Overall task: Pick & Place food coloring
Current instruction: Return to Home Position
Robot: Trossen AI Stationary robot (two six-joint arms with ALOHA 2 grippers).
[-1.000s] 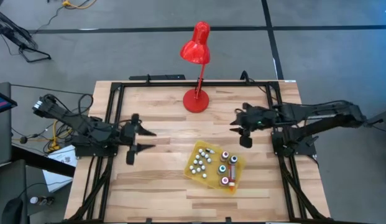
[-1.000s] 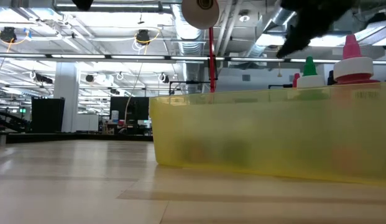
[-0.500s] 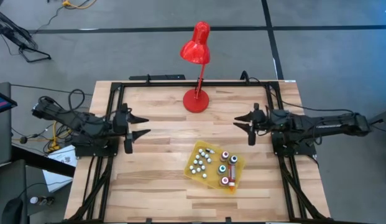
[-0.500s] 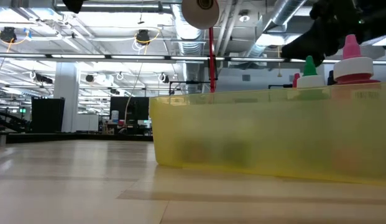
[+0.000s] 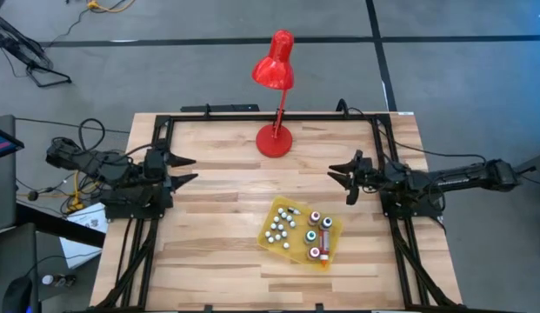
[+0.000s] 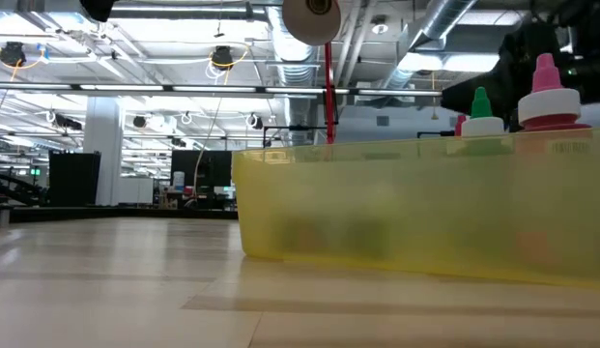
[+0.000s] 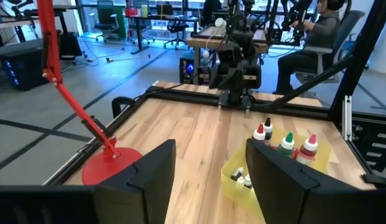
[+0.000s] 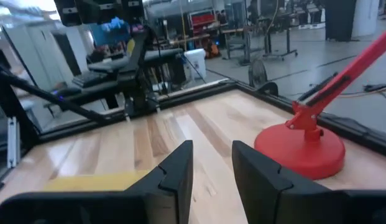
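**Food coloring (image 5: 312, 235) in the yellow bin (image 5: 270, 222), both grippers empty**

Four small bottles stand and one lies in the bin's half that is nearer to the right arm. Tiny bottles with white caps (image 5: 278, 228) fill its other half. In the high view the standing bottles show pale round caps with red, dark and green centres. In the low view a green tip (image 6: 481, 101) and a pink tip (image 6: 546, 75) rise above the cloudy yellow wall (image 6: 415, 208); the bodies behind the wall are only blurred colour. The bin lies on the wooden table (image 5: 217, 252), in front of the red lamp (image 5: 274, 139) and well apart from it.

The left gripper (image 5: 194, 169) is at the left edge of the table and points inward. Its fingers are about half open and hold nothing. The right gripper (image 5: 341, 174) is at the right edge and points toward the left one. Its fingers stand a little apart, with a narrow gap, and also hold nothing. Both grippers are well apart from the bin.
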